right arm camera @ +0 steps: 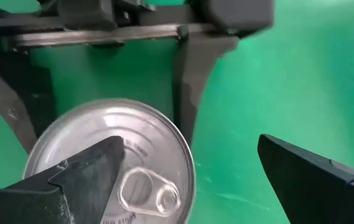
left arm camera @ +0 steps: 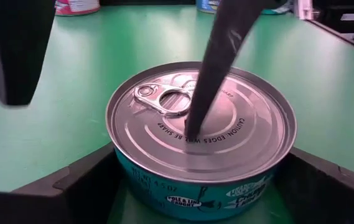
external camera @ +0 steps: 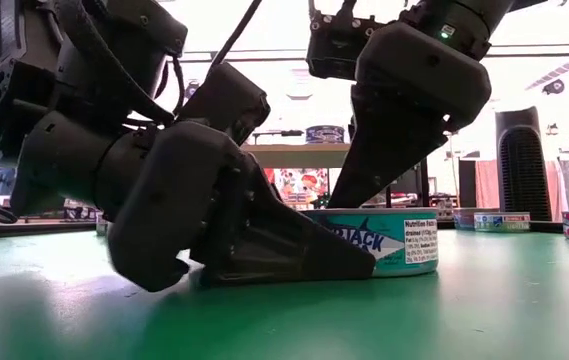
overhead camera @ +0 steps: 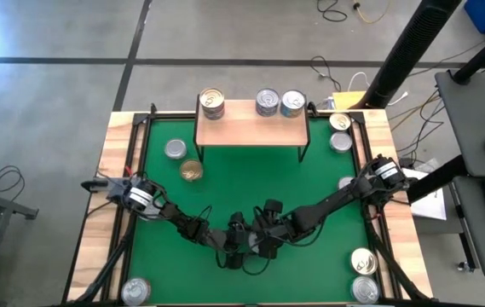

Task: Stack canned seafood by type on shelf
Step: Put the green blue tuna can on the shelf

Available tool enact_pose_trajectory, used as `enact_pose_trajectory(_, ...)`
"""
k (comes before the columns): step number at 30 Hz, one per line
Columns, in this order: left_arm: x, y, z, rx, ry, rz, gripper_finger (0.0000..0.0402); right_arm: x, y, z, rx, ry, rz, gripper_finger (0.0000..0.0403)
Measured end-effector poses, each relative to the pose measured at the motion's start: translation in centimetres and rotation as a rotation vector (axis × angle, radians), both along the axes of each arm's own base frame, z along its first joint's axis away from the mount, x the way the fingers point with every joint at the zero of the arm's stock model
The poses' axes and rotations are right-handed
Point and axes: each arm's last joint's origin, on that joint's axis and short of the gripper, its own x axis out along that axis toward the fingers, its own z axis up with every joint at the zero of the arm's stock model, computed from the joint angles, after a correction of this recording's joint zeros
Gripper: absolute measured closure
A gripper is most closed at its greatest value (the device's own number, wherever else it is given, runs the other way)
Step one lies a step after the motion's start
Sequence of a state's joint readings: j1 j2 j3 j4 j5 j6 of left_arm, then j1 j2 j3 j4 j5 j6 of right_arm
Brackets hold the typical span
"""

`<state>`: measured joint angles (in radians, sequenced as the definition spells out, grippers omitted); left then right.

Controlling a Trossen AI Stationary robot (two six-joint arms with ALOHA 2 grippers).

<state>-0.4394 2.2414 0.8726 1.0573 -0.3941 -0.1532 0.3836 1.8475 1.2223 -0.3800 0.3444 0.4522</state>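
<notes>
Lid lettering on the can point(left arm camera: 201, 127) between the spread left claw point(left arm camera: 195, 186) reads "CAUTION: EDGES WILL BE SHARP".

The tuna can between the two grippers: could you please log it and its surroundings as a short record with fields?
can: tuna can, upright on the green mat, near the front middle, teal label, pull-tab lid
left gripper: low at the mat, jaws either side of the can, not clearly gripping
right gripper: above the can, jaws open, one fingertip on the lid
shelf: at the back, three cans on it, one at its left end, two toward the right
loose cans: several on the mat and table edges
</notes>
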Motion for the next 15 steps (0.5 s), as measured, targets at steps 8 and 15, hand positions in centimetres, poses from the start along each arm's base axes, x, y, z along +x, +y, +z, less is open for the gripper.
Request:
enact_pose_trajectory(8,-0.3,0.6,1.0,0.114,0.012,0.072,0.0046,-3.7,-0.8,5.3,0.026,0.049,-0.076,0.0035)
enact_pose_trajectory(15,-0.1,4.3,6.8,0.216,0.024,0.151,0.0046,-6.4,-0.9,10.0,0.065,-0.041,-0.088,0.0035)
